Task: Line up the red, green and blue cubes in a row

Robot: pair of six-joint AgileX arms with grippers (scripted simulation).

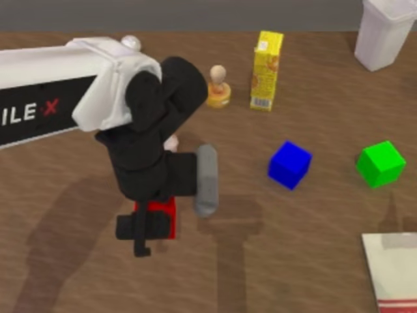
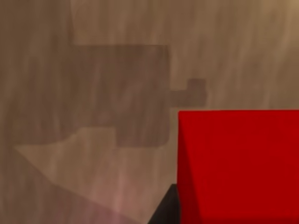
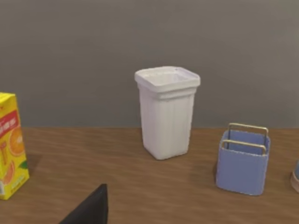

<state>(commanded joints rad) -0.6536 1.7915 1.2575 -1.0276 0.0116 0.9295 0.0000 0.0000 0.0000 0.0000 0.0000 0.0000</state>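
Observation:
The red cube (image 1: 164, 210) sits under my left arm, left of the table's middle. My left gripper (image 1: 153, 225) is shut on it, with black fingers on both of its sides. In the left wrist view the red cube (image 2: 238, 163) fills the near corner, a dark finger (image 2: 166, 210) pressed against its side. A square shadow lies on the wood beyond it. The blue cube (image 1: 289, 164) rests right of centre and the green cube (image 1: 381, 163) further right, both apart from either gripper. Only one dark fingertip (image 3: 91, 207) of my right gripper shows.
A tall yellow carton (image 1: 266, 70) and a small wooden peg figure (image 1: 218, 88) stand at the back. A white bin (image 1: 386, 32) is at the back right, with a blue basket (image 3: 242, 161) near it. A white panel with red stripes (image 1: 391, 274) lies at the front right.

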